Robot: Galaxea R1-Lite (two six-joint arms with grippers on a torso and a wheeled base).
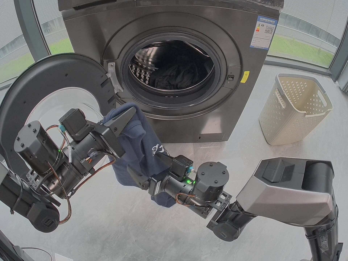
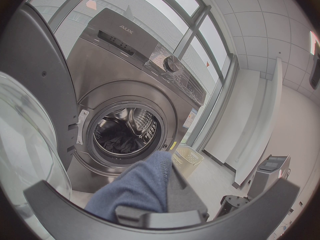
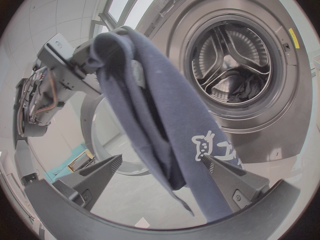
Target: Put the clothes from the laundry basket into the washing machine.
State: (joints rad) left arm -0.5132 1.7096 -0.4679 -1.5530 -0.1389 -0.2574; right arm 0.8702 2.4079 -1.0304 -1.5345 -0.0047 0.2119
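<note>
A navy blue garment (image 1: 141,145) with white print hangs in front of the washing machine (image 1: 232,37), below its open drum. My left gripper (image 1: 125,122) is shut on the garment's top edge, seen as blue cloth (image 2: 140,184) pinched in the left wrist view. My right gripper (image 1: 146,165) is lower down and open, with the hanging garment (image 3: 166,110) between its spread fingers (image 3: 111,162). Dark clothes (image 1: 177,75) lie inside the drum. The cream laundry basket (image 1: 295,109) stands on the floor to the machine's right, and I see nothing in it.
The round machine door (image 1: 54,84) is swung open on the left, close behind my left arm. Light grey floor (image 1: 224,153) lies free between the machine and the basket. Windows run behind the machine.
</note>
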